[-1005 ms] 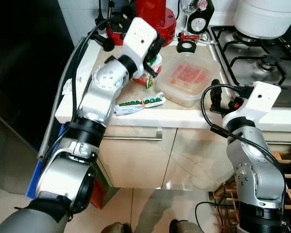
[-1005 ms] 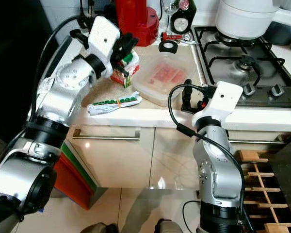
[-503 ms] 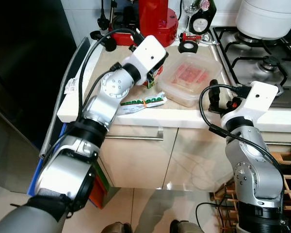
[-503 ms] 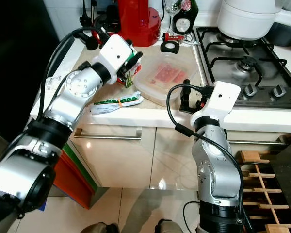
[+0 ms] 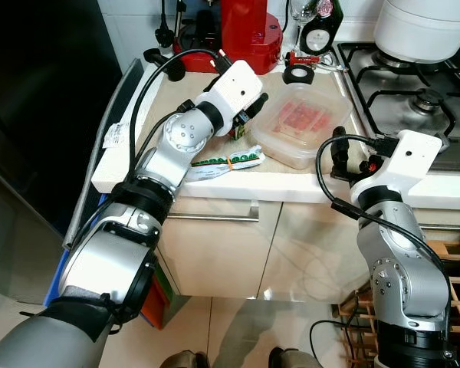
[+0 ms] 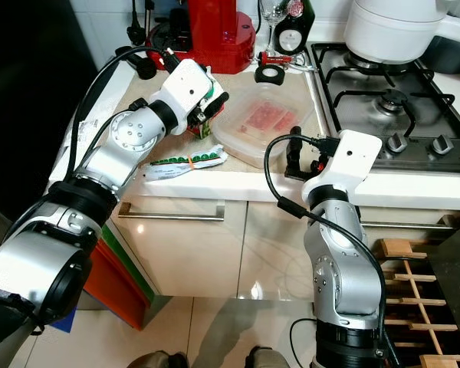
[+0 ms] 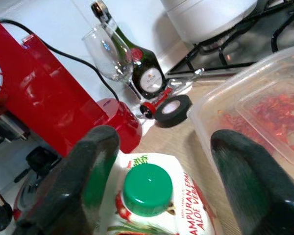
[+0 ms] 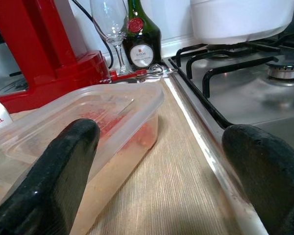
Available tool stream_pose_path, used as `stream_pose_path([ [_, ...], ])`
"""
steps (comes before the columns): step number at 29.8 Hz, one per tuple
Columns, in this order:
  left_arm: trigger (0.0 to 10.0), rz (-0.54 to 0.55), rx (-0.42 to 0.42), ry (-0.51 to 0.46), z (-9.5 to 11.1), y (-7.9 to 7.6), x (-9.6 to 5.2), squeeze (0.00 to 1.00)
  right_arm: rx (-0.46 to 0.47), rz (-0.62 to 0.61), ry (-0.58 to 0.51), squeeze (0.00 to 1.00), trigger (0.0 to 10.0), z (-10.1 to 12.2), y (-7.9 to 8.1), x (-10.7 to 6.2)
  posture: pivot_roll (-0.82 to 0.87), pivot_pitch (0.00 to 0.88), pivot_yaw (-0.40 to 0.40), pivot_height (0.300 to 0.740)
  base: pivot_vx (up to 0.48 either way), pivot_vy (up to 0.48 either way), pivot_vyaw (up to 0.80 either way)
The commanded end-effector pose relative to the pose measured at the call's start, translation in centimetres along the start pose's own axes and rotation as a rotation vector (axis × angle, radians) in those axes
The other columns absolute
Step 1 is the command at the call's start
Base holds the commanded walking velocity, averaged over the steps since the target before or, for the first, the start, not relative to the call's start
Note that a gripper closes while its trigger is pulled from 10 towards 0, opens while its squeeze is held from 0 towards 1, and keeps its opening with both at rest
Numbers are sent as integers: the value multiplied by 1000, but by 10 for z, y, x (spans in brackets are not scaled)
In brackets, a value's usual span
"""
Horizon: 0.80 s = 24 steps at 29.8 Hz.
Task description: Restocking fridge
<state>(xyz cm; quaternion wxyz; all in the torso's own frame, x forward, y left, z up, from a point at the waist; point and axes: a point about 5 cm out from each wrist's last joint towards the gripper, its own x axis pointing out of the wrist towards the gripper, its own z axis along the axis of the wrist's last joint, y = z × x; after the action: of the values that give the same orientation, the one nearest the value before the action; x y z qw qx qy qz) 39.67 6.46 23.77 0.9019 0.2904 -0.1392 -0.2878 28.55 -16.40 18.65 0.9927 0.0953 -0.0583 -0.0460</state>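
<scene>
The left end effector (image 7: 159, 181) hangs over a small carton with a green cap (image 7: 148, 188) on the desk (image 5: 291, 184), fingers apart, one on each side of the cap, seemingly not touching it. Just beyond stand a red appliance (image 7: 49, 98), a wine glass (image 7: 110, 56) and a dark bottle (image 7: 142, 63). The right end effector (image 8: 157, 156), fingers spread wide, faces a clear lidded food container (image 8: 88, 122), the stove (image 8: 245, 83) just beside it.

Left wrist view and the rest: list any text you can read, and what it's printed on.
"AMPURAN" and "ALOE VE", cut off, on the green-capped carton between the open left gripper fingers.
"EPAL", cut off, on the same carton in the right wrist view.
Wine bottle label: too blurred to read.
Green packet: print too small.
</scene>
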Motion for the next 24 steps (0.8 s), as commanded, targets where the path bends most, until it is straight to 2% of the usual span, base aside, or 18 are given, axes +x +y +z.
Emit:
stream_pose_path([
  [1, 10000, -8, 12, -5, 5, 3, 3, 1000, -2, -2, -4, 0, 10000, 1, 1, -2, -224, 76, 39, 740, 0, 0, 0],
  [11, 10000, -67, 41, 42, -3, -5, 4, 1000, 0, -5, -3, 0, 10000, 1, 1, -3, -226, 75, 44, 740, 0, 0, 0],
  [12, 10000, -65, 57, 44, -2, -5, 5, 0, 0, -6, -3, 0, 10000, 1, 1, -3, -225, 75, 43, 740, 0, 0, 0],
  [16, 10000, -43, 21, 55, -3, -3, 6, 0, 0, -5, -2, 0, 10000, 1, 1, -3, -225, 73, 42, 740, 0, 0, 0],
  [17, 10000, -23, -40, 84, -6, 0, 6, 0, -1, -2, -2, 0, 10000, 1, 1, -3, -226, 70, 40, 740, 0, 0, 0],
  [24, 10000, 4, -227, 156, -16, 4, 5, 0, -2, 0, 0, 0, 10000, 1, 0, -2, -229, 62, 36, 740, 0, 0, 0],
])
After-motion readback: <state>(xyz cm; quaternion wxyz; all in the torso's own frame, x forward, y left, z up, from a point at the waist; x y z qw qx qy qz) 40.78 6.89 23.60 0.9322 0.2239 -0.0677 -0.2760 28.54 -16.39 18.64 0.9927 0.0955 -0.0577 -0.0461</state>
